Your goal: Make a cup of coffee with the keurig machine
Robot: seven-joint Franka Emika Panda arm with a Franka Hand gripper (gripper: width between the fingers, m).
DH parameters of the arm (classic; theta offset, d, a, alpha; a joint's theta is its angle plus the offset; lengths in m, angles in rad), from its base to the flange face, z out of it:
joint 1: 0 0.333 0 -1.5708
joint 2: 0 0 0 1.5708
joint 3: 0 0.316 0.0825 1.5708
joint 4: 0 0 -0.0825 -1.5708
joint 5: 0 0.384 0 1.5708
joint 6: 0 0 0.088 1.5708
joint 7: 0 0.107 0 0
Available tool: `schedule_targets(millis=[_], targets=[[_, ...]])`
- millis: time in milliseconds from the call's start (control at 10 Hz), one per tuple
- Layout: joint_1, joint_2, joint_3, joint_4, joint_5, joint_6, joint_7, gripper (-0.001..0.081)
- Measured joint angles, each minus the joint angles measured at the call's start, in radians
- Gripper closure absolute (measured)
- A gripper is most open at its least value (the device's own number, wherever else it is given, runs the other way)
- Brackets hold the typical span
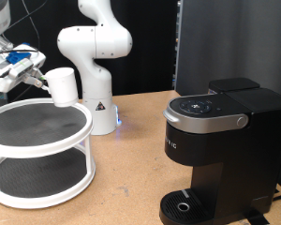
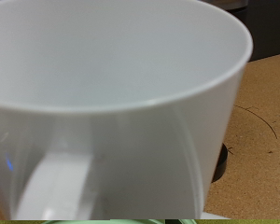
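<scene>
The cup [image 1: 63, 84], a plain white mug, hangs in the air at the exterior view's upper left, just above the top tier of a round rack. My gripper [image 1: 39, 79] is shut on the cup from the exterior view's left. In the wrist view the cup [image 2: 121, 103] fills almost the whole frame, with its handle [image 2: 56, 187] facing the camera; my fingers do not show there. The keurig machine [image 1: 220, 141] stands at the exterior view's lower right, lid down, with nothing on its round drip tray [image 1: 184, 206].
A white two-tier round rack [image 1: 37, 178] with dark shelf tops stands at the exterior view's left, under the cup. The arm's white base [image 1: 94, 94] is behind it. A black panel [image 1: 225, 42] stands behind the machine. The wooden tabletop [image 1: 131, 178] lies between the rack and the machine.
</scene>
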Motion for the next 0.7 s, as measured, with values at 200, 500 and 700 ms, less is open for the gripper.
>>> schedule_targets(millis=[200, 500, 700], targets=[[0.0, -0.005, 0.024, -0.035, 0.072, 0.037, 0.045, 0.073], [0.017, -0.034, 0.141, -0.127, 0.209, 0.208, 0.07, 0.073], [0.05, -0.05, 0.213, -0.175, 0.302, 0.31, 0.069, 0.073]])
